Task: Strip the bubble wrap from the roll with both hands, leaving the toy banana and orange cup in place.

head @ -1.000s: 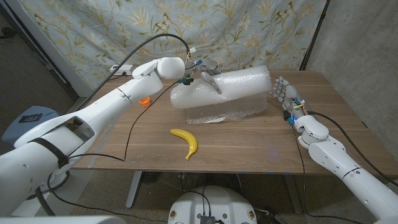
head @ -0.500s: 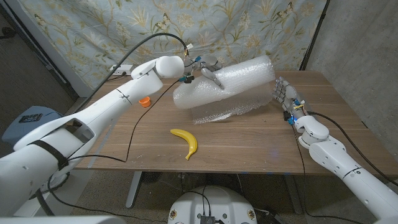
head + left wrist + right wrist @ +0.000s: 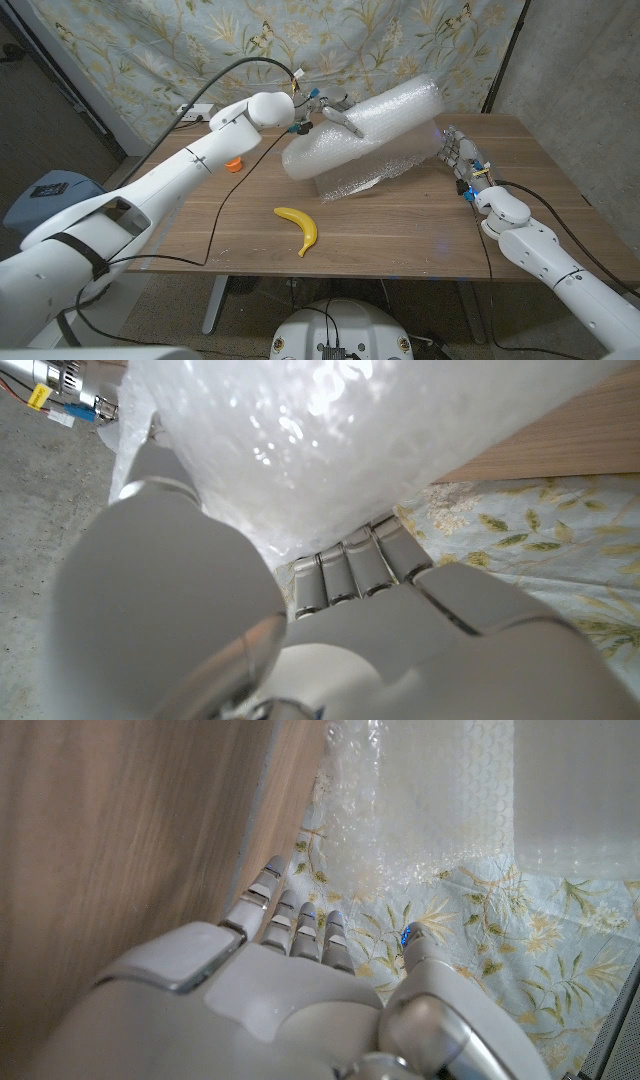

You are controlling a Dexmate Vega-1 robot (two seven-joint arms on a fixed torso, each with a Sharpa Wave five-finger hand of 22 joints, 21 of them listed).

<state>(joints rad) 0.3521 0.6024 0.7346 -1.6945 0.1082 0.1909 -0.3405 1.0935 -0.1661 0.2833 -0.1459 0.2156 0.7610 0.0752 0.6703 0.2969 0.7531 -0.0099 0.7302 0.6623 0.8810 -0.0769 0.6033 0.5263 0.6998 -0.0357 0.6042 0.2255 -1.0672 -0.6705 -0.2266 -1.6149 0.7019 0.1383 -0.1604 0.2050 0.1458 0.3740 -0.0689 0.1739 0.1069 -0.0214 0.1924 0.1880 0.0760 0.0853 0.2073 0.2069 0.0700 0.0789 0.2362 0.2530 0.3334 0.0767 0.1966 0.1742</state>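
Two white robot arms reach over a brown wooden table [image 3: 420,215], where a large clear bubble wrap roll [image 3: 365,130] sits tilted at the far middle, its right end raised off the wood and a loose sheet of wrap hanging from it to the tabletop. Around the roll's middle, the left hand [image 3: 330,112] grips the plastic, fingers curled over its top; the left wrist view shows those fingers [image 3: 350,565] pressed into the bubbles. At the right, the right hand [image 3: 458,158] stands upright just beside the roll's right end, fingers apart and clasping nothing, though whether they touch the wrap cannot be told. Near the front middle lies a yellow toy banana [image 3: 300,228], well apart from the roll. Left of the roll, beside the left arm, a small orange cup [image 3: 233,164] stands on the wood. Floral cloth [image 3: 150,50] hangs behind the table.
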